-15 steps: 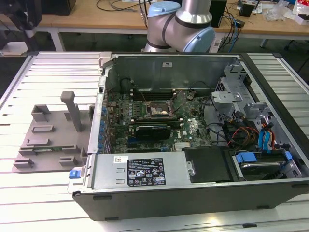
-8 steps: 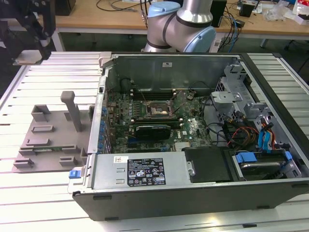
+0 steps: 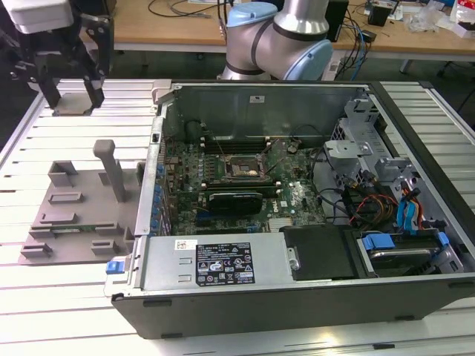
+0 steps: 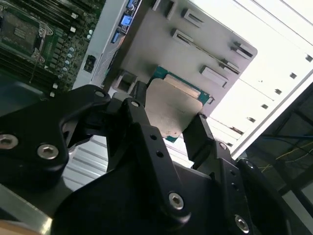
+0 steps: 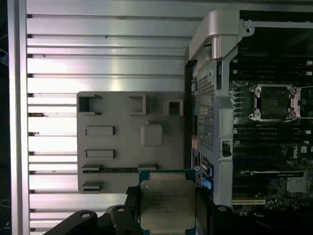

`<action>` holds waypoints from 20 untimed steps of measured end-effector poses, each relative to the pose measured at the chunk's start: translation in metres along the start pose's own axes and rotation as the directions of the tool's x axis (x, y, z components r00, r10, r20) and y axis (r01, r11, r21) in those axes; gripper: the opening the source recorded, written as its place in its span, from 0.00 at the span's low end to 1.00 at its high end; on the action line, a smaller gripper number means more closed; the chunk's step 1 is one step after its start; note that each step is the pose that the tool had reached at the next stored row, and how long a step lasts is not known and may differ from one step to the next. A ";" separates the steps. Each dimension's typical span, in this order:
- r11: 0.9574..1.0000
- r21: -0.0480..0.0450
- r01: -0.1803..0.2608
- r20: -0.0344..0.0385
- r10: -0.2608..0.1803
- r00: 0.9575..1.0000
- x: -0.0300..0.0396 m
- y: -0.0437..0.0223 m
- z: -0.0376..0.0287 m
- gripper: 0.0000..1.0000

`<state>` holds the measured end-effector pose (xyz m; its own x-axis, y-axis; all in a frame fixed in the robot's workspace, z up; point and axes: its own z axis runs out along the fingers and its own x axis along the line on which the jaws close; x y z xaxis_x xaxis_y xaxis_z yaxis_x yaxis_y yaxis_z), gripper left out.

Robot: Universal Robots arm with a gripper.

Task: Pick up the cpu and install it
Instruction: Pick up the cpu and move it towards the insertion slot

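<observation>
Cpu (image 5: 167, 203) is clamped in the tool (image 4: 168, 117), whose black fingers (image 4: 198, 134) hide its side edges.

my gripper (image 3: 72, 90), clamped on the cpu (image 5: 167, 203), hangs over the slatted table (image 3: 44, 126) with open air around it. beneath, the grey fixture plate (image 3: 74, 215) carries low blocks and one upright post (image 3: 111, 172). the case's side wall (image 3: 154, 170) stands between me and the socket (image 3: 243, 167). the case is open on top and the air above the socket is free. the long black card (image 3: 236, 200) lies just beside the socket, and the drive cage (image 3: 356, 144) and cables (image 3: 371, 204) crowd the exterior view's right.
</observation>
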<state>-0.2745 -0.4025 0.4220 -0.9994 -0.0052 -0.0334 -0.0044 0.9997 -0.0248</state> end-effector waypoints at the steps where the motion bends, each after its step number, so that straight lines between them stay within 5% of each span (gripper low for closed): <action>1: 1.000 0.000 0.000 0.000 0.000 1.000 -0.0038 0.0001 0.0035 0.55; 12: 1.000 0.002 0.000 0.000 0.000 1.000 -0.0302 0.0006 0.0296 0.55; 14: 1.000 0.002 0.000 0.000 0.000 1.000 -0.0392 0.0005 0.0315 0.55; 20: 1.000 0.002 0.000 0.000 0.000 1.000 -0.0522 0.0006 0.0357 0.55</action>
<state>-0.2211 -0.4025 0.3881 -0.9994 -0.0053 -0.0334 -0.0044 0.9996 -0.0266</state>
